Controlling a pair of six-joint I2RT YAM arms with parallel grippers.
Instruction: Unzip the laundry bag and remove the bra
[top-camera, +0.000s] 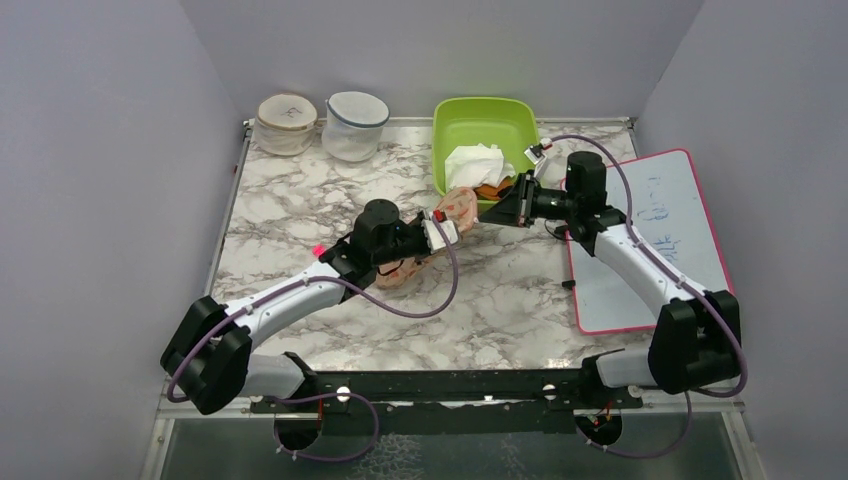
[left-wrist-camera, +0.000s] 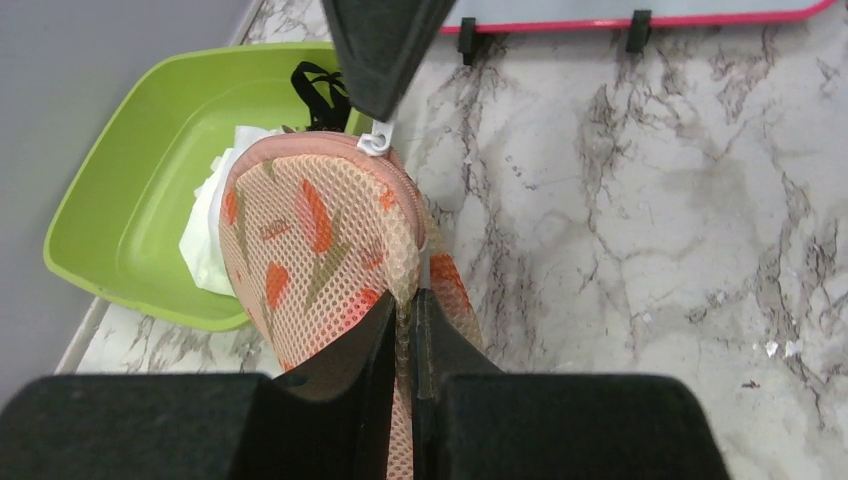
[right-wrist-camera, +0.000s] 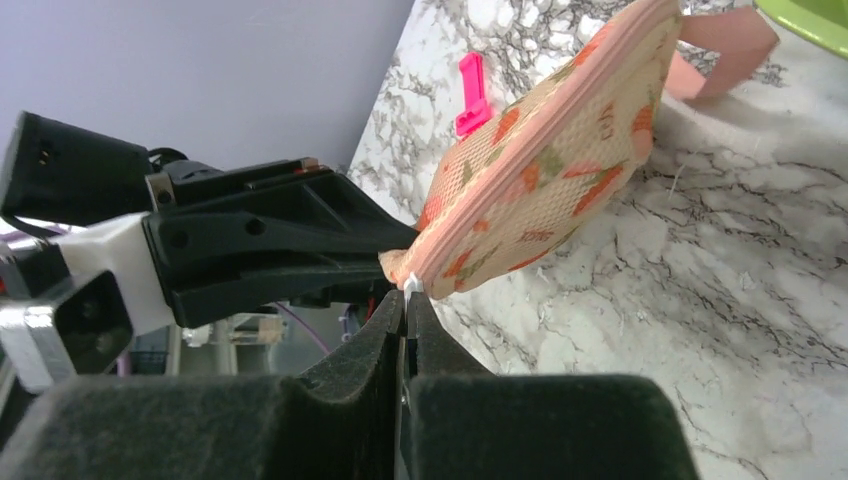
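Note:
The peach mesh laundry bag (top-camera: 458, 205) with orange-red motifs is held up off the marble table between both grippers. My left gripper (left-wrist-camera: 410, 300) is shut on a fold of its mesh at the near edge. It also shows in the top view (top-camera: 447, 226). My right gripper (right-wrist-camera: 408, 295) is shut on the white zip pull (right-wrist-camera: 410, 283) at the end of the bag (right-wrist-camera: 540, 180). The right gripper also shows in the top view (top-camera: 490, 212). The pink zip edging (right-wrist-camera: 560, 110) looks shut along the stretch that shows. The red bra is hidden.
A green bin (top-camera: 487, 122) stands behind the bag and holds a white cloth (top-camera: 475, 160) and a small black-and-orange garment (left-wrist-camera: 318, 95). Two round mesh tubs (top-camera: 287, 122) (top-camera: 356, 125) stand at the back left. A pink-edged whiteboard (top-camera: 655, 235) lies on the right.

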